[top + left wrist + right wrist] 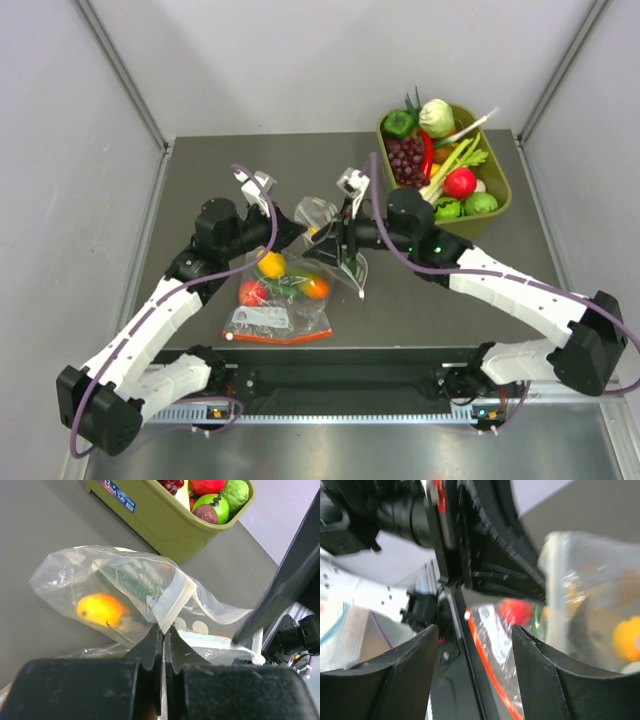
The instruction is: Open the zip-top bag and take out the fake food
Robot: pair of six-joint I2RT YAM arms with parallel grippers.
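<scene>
Bottom centre, the left hand (163, 642) is pinched tight on the lip of the zip-top bag (75, 575). Mid-frame on the table (40, 525), the bag holds a yellow mango (100, 608) and a green cucumber (127, 582). The right hand (475, 630) is partly open with nothing visible between its fingers. A green tub (165, 530) sits at the top.

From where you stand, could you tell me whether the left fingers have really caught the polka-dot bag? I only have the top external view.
Observer: Yes, the left fingers are shut on the zip-top bag's edge.
Operator: And the other side?
Observer: The right fingers are open, gripping nothing.
Operator: Is anything inside the bag?
Observer: Yes, the yellow fruit and the green piece both show through the plastic.
</scene>
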